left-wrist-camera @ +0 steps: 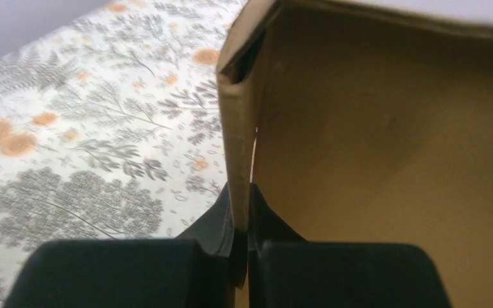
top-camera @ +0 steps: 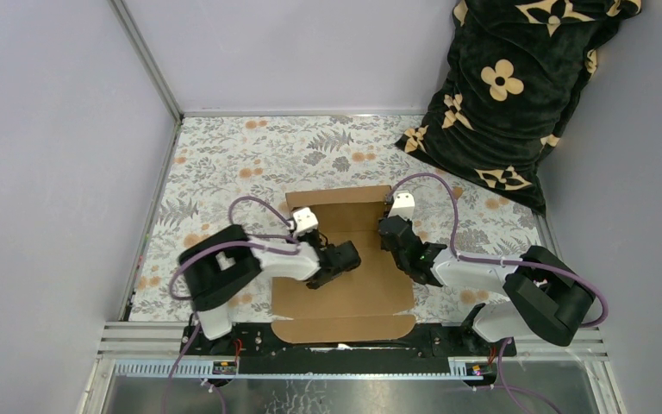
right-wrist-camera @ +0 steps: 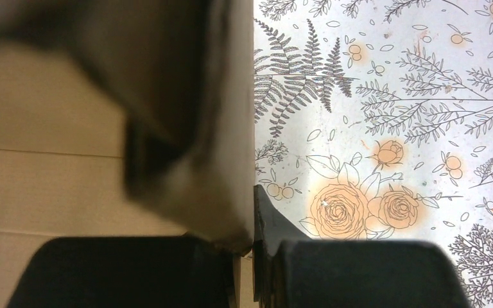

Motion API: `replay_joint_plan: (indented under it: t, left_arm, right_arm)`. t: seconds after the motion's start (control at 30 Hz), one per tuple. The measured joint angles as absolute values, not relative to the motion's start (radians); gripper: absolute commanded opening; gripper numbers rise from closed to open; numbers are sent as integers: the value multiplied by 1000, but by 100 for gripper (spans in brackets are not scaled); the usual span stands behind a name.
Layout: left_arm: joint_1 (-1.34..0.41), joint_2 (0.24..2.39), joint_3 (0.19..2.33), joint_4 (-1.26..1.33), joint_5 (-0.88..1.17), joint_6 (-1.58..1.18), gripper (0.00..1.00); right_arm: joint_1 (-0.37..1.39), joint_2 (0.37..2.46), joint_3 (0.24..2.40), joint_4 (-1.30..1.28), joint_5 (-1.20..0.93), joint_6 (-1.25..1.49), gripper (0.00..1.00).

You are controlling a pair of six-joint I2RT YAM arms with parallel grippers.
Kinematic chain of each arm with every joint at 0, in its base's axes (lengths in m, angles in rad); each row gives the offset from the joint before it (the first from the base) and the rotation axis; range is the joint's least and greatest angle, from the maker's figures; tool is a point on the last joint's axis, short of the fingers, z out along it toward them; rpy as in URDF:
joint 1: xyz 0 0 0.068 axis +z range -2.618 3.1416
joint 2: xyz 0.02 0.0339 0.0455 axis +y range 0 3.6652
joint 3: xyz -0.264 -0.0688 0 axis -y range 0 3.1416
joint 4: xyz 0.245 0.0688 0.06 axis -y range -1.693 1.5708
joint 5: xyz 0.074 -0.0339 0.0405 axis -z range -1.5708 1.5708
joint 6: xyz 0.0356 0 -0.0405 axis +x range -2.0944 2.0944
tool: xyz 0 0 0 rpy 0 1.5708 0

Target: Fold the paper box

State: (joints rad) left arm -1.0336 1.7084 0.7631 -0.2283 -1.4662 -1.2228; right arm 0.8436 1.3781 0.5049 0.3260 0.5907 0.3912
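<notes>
Tabletop (top-camera: 224, 155): one paper box (top-camera: 345, 297) (brown)

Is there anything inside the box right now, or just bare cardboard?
Only bare brown cardboard shows inside the paper box. The left fingers and right fingers each pinch a raised side wall. From above, they cover part of its floor, so that patch is hidden.
</notes>
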Motion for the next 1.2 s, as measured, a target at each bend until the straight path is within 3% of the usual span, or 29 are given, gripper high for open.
replay_joint_plan:
  t: [0.13,0.33,0.7,0.9,1.2]
  left_arm:
    - [-1068,1924,955,-891,-1572,-1736,0]
    - [-1098,1961,963,-1223,-1577,-2027,0]
    - [-1127,1933,892,-1314,-1576,-2089,18]
    - [-1133,1927,852,-1351,-1576,-2089,46]
    - [-1133,1936,826,-1391,-1577,-2089,59]
  right_arm:
    - [844,1378,508,322,589,400,3]
    - [859,1378,513,318,573,401,3]
    - [876,1377,528,298,527,403,3]
    - [886,1376,536,285,515,401,3]
    - [896,1368,542,259,515,401,3]
